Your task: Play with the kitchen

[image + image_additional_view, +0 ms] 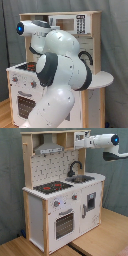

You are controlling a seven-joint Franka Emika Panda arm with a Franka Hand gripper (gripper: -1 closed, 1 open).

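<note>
Second exterior view: kitchen [60, 203] on wooden tabletop [95, 240].

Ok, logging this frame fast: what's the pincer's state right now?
Pincer: cannot be told from either exterior view.
</note>
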